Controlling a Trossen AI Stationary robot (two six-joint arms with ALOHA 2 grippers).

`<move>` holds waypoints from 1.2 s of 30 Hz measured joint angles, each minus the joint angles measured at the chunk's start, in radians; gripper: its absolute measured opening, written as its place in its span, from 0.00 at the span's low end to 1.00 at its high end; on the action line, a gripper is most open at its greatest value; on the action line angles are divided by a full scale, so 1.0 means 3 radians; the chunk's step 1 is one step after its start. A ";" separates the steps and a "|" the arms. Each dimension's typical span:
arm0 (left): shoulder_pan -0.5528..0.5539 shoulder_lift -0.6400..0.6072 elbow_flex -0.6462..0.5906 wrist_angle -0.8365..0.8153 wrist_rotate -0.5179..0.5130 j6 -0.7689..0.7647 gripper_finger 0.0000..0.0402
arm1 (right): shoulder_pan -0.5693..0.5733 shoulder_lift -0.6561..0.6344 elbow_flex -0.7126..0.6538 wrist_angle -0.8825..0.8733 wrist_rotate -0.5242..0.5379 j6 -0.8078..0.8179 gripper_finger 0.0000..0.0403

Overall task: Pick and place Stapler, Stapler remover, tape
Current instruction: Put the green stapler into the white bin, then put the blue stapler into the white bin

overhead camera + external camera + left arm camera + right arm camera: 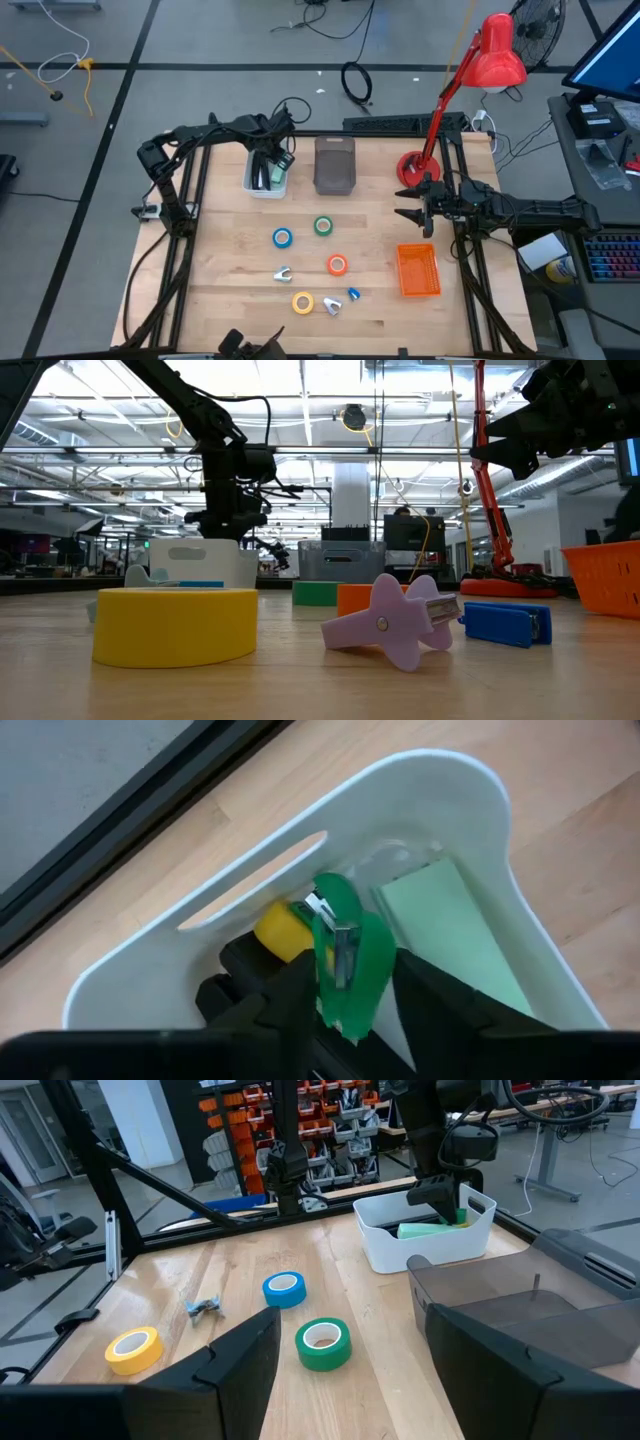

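Left gripper (345, 1005) over the white bin (470, 790), its fingers part-open around a green staple remover (345, 960).

A yellow item (280, 930) lies beside it in the bin; blue tape (283, 238), green tape (323, 226), orange tape (337, 265) and yellow tape (302, 302) rest mid-table; right gripper (412, 207) waits, jaws apart.

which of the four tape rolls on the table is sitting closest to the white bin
The blue tape roll. It lies nearest the white bin, just in front of it; the green, orange and yellow rolls lie farther off.
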 joint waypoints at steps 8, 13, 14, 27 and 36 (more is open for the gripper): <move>0.0000 0.0000 0.0000 -0.0011 0.0001 -0.0002 0.52 | 0.0001 -0.0001 0.0000 0.0000 0.0000 0.0000 0.60; -0.0008 -0.0065 0.0076 -0.0230 0.0092 -0.0025 0.55 | 0.0001 -0.0001 0.0000 0.0000 0.0000 0.0000 0.60; -0.0024 -0.0106 0.0115 -0.0278 0.0094 -0.0038 0.55 | 0.0001 -0.0001 0.0000 0.0000 0.0000 0.0000 0.60; -0.1157 -0.1003 0.0267 -0.0299 0.0269 -0.0663 0.49 | 0.0001 0.0000 0.0000 0.0001 0.0000 0.0000 0.60; -0.2249 -0.1029 0.0267 -0.0234 -0.0054 -0.1290 0.45 | 0.0001 0.0000 0.0000 0.0010 0.0005 0.0488 0.60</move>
